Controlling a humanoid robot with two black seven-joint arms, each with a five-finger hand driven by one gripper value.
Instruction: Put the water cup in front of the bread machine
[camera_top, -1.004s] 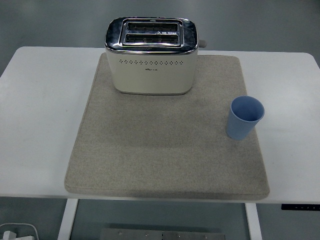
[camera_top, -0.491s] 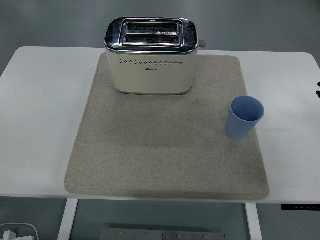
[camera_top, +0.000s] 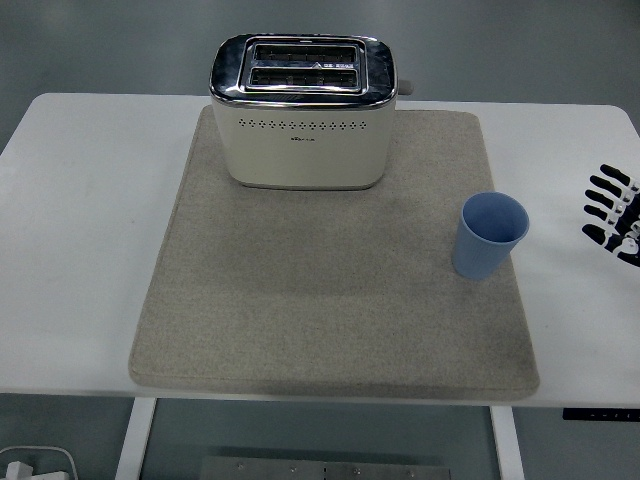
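None of the task is done as the scene lies. The cup (camera_top: 490, 236) stands on the right part of the mat (camera_top: 300, 300), near its right edge, well right of the toaster (camera_top: 304, 112) and nearer than it. It is not in front of the toaster. The stretch of mat directly near of the toaster's front face is bare.

Right hand (camera_top: 614, 214): only the fingers show, at the right edge of the view, over the table (camera_top: 80, 220). They are spread apart and hold nothing. The hand is right of the cup and apart from it; no contact is visible. The left hand is out of view.

Remaining, by judgement: the reach to the cup, the grasp, the carry leftward across the mat, and the set-down before the toaster.

Orientation of the cup: upright, mouth opening upward, base on the mat. Its long axis runs vertically, and the body tapers toward the base. No handle is visible. Whether it holds anything cannot be told.

The toaster sits at the far side of the mat, long side across it left to right, slots facing up.
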